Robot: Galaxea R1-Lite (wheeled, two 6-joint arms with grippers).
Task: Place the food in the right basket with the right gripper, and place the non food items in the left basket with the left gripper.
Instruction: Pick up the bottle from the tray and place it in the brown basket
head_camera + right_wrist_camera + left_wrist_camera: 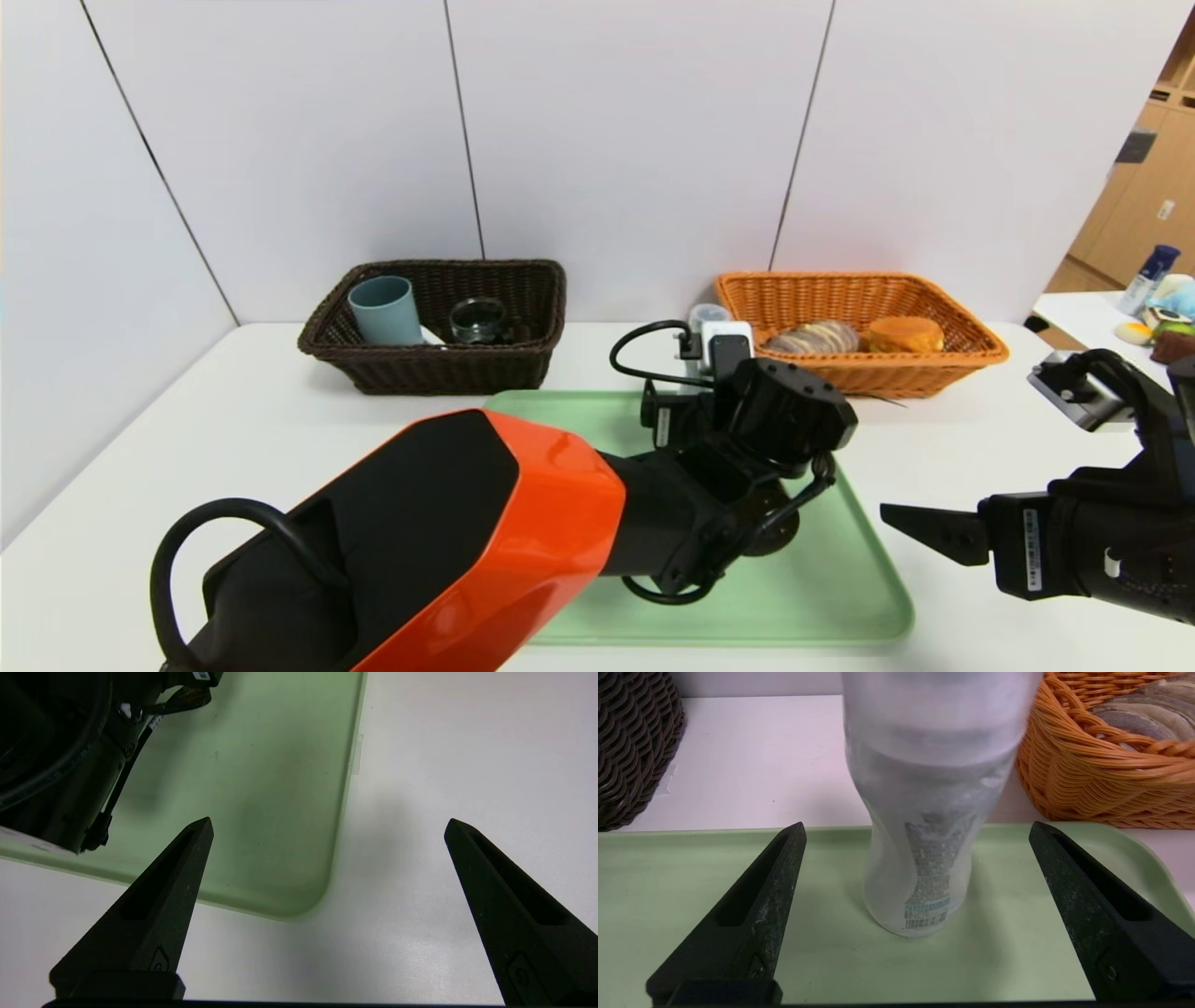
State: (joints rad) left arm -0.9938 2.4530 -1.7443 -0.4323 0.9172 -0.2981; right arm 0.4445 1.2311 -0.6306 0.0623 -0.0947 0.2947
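A frosted translucent bottle stands upright on the far part of the green tray; only its top shows in the head view. My left gripper is open, its fingers on either side of the bottle, apart from it. The dark brown left basket holds a blue-grey cup and a glass jar. The orange right basket holds a bread loaf and a bun. My right gripper is open and empty over the table by the tray's near right corner.
The orange basket stands close beside the bottle, the brown basket farther off on the other side. White wall panels stand right behind both baskets. A side table with a bottle and toys is at the far right.
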